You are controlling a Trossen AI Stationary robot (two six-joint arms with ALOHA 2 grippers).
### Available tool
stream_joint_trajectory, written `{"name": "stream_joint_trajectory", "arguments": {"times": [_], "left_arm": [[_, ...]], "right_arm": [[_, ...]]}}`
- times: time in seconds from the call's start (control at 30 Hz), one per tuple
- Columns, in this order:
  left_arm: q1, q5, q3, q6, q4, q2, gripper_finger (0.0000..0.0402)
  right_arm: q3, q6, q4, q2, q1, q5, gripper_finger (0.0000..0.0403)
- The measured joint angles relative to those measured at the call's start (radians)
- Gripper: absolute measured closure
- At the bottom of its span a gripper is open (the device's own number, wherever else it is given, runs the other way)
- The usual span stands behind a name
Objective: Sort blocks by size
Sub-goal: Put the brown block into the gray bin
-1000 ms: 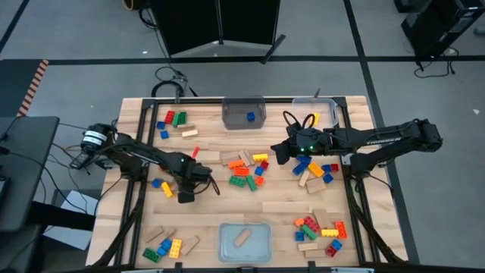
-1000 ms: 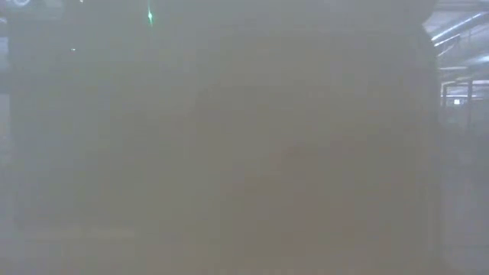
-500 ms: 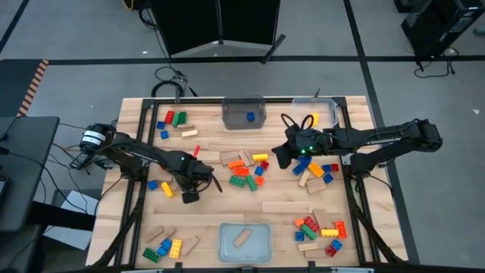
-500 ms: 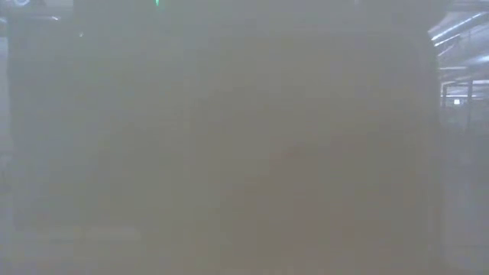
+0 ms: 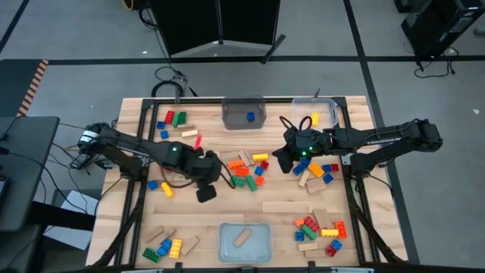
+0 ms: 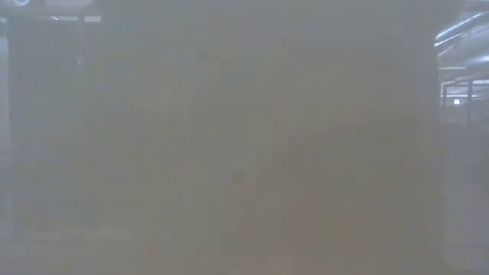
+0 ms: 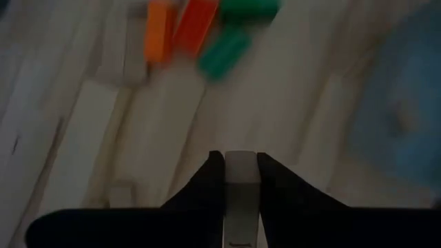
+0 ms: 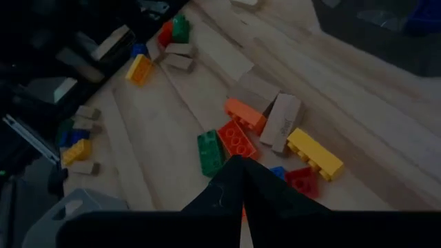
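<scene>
Left gripper [image 7: 234, 169] clamped on a pale rectangular wooden block [image 7: 240, 200].
Left arm reaches across to frame centre-left of the high view; the loose pile of coloured studded bricks [image 5: 248, 171] lies just right of it. Right gripper [image 8: 238, 169], fingers together and empty, hovers at that pile's right edge.
</scene>
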Motion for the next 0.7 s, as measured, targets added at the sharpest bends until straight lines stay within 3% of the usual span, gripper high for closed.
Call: {"name": "stream_joint_trajectory", "arguments": {"times": [0.17,0.33,0.57,0.7], "left_arm": [[-0.076,-0.076,0.143,-0.055,0.010,0.014,0.0340],[-0.155,-0.119,0.277,-0.053,0.018,0.121,0.0340],[-0.193,-0.101,0.441,-0.049,0.021,0.347,0.0340],[-0.191,-0.046,0.481,-0.047,0.071,0.400,0.0340]], "right_arm": [[0.000,-0.065,0.000,0.000,0.000,-0.047,0.0382],[0.000,-0.123,-0.004,0.000,0.000,-0.083,0.0382],[0.000,-0.161,-0.017,0.000,0.000,-0.130,0.0382],[0.000,-0.164,-0.049,0.000,0.000,-0.132,0.0382]]}}
